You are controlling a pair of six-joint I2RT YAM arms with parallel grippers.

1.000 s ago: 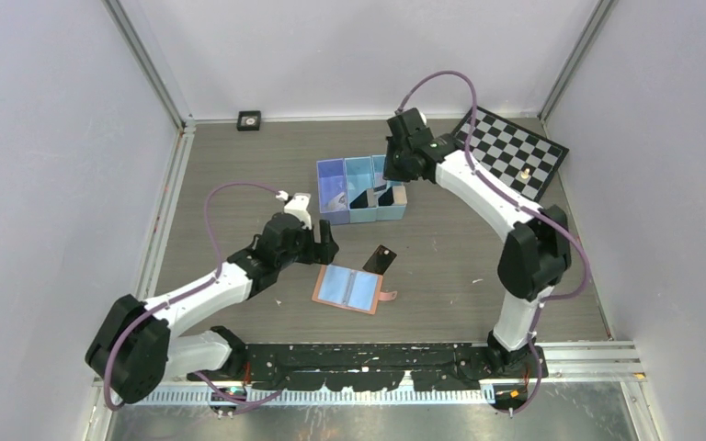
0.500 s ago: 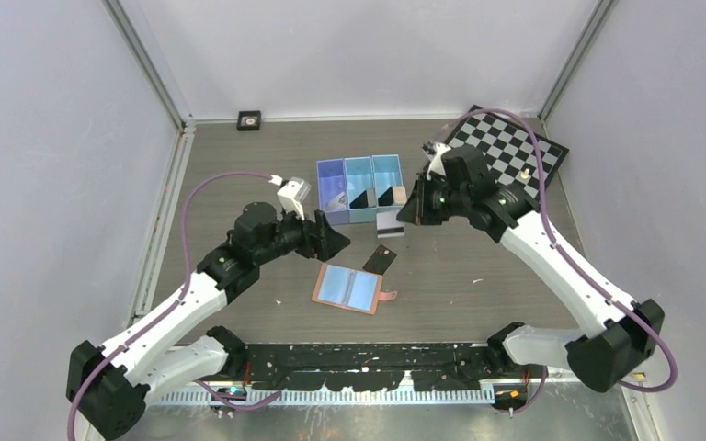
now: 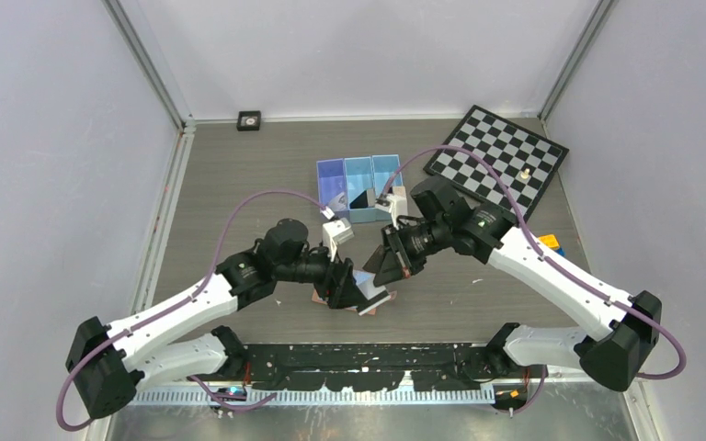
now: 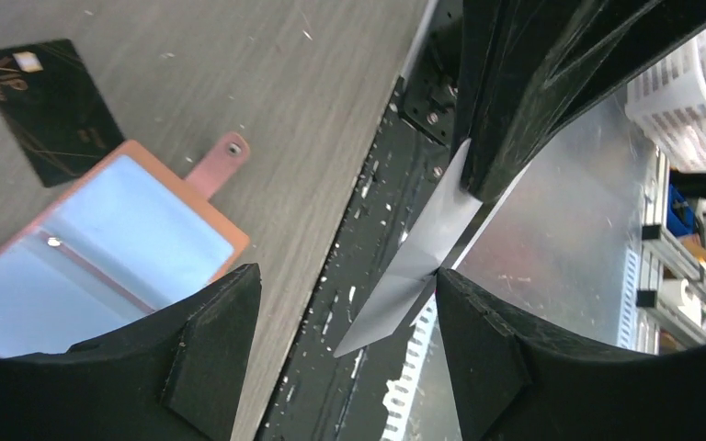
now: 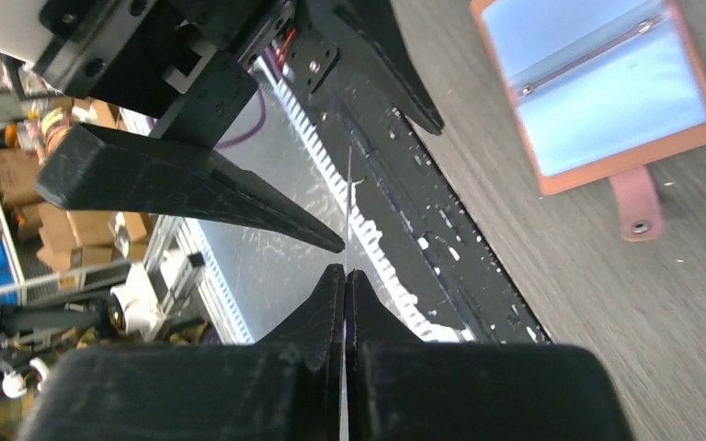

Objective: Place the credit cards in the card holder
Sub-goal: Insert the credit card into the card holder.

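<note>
My right gripper (image 5: 345, 273) is shut on a credit card (image 5: 348, 207), which I see edge-on as a thin line in the right wrist view. In the left wrist view that card (image 4: 414, 266) pokes down between the open jaws of my left gripper (image 4: 345, 349), close against one finger. The card holder (image 4: 119, 230) lies open on the table below, light blue lining up and snap tab (image 4: 219, 158) out. A second black credit card (image 4: 51, 106) lies flat beside it. From above, both grippers (image 3: 358, 292) (image 3: 383, 269) meet over the card holder (image 3: 377, 303) and hide most of it.
A blue three-compartment bin (image 3: 360, 188) stands behind the grippers with a dark card in its middle part. A checkerboard (image 3: 501, 156) lies at the back right. The black base rail (image 3: 368, 363) runs along the table's near edge, close to the card holder.
The right arm swung from the bin down to the card holder, carrying a card. The left arm moved right over the card holder, its jaws narrowing slightly around the card.
</note>
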